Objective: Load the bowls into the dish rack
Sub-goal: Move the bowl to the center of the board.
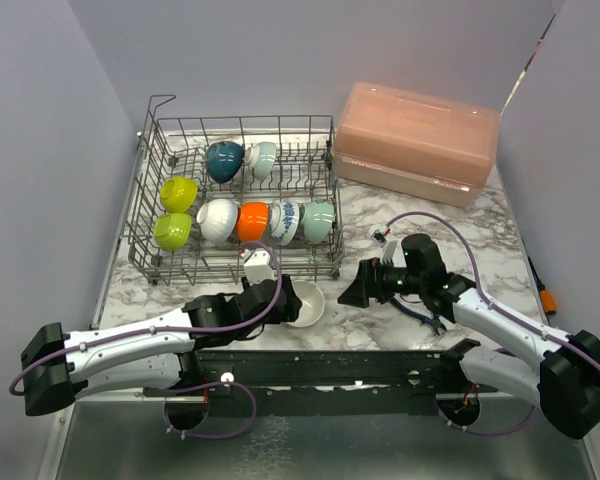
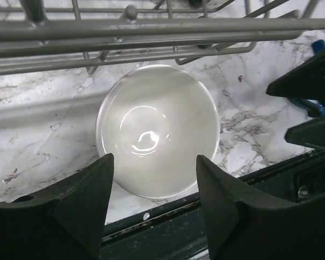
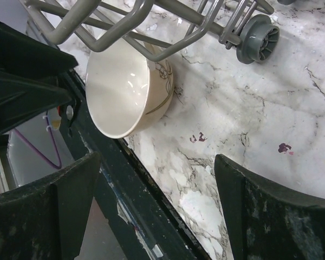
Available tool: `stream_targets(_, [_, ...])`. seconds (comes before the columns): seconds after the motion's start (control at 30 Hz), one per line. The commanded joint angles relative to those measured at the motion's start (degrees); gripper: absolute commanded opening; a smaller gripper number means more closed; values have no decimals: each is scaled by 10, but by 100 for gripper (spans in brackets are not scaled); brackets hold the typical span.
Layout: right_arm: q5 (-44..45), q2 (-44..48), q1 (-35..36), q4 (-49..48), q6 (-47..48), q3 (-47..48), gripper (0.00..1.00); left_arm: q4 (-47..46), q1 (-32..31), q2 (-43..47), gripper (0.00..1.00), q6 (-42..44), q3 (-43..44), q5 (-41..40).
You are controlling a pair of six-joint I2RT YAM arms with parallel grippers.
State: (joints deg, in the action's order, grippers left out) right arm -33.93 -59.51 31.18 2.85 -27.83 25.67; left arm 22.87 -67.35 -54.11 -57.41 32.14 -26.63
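the dish rack (image 1: 145, 215) holds eight bowls on edge among its tines, from a dark blue one (image 1: 224, 160) at the back to an orange one (image 1: 252, 221) in front. by my count one is left: a beige bowl (image 1: 306, 303), upright on the table (image 1: 500, 240) just outside the rack's front wall. it is glossy, empty, and thinly line-patterned outside. the left gripper (image 2: 154, 162) hovers over it with jaws partly apart, gripping nothing. the right gripper (image 3: 157, 162) is nearby, wide open and empty.

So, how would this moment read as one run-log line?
left claw: open, at beige round bowl on marble table | right claw: open, empty | grey wire dish rack: other bowls loaded
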Motion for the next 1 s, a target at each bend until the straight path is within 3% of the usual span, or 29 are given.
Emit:
stream_targets(0.0, [12,2,3,2,10,9,89,14,-2,45,63,76,22,4])
stream_targets(0.23, [46,16,3,13,-5,6,89,-50,-12,11,52,141,31,69])
stream_targets(0.4, [98,54,2,43,-25,0,90,-112,-38,-46,52,155,32,93])
stream_targets(0.77, [211,156,2,134,-68,-2,90,-213,-71,-217,64,168,57,129])
stream_targets(0.97, [219,169,2,161,-71,1,90,-257,-82,-278,63,197,108,158])
